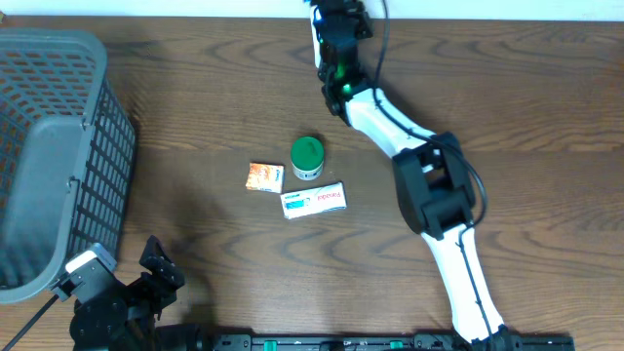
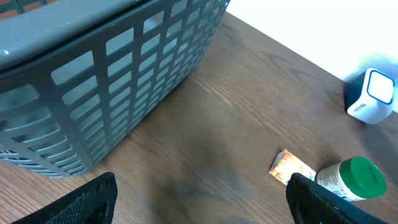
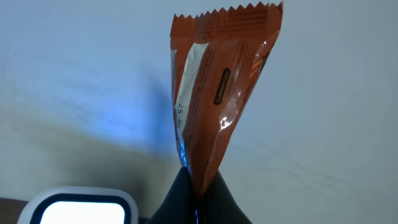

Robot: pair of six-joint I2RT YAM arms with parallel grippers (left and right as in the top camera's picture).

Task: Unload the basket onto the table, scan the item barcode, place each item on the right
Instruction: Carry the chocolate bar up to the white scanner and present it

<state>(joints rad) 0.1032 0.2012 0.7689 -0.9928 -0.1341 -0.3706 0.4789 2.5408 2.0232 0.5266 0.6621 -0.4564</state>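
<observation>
Packet, orange foil [image 3: 217, 93], crimped top edge, held upright and pinched at its lower end by the right gripper [image 3: 198, 190], whose jaws are pressed together on it; printed panel faces left, its print too small to read. Scanner [image 3: 71, 208], white with a lit face, sits low and left of the packet in the right wrist view, with a blue glow on the pale wall behind it. Right arm reaches to the far edge of the table [image 1: 195, 97], its gripper at the top of the overhead view. Near the table's middle, well apart from the held packet: jar with green lid [image 1: 307, 157], upright; small orange sachet [image 1: 265, 176] just to its left; white box [image 1: 313, 200] lying flat just nearer than the jar. Grey mesh basket [image 1: 58, 166] occupies the left side. Left gripper [image 1: 163, 265], near left corner beside the basket, jaws spread wide, holding nothing.
</observation>
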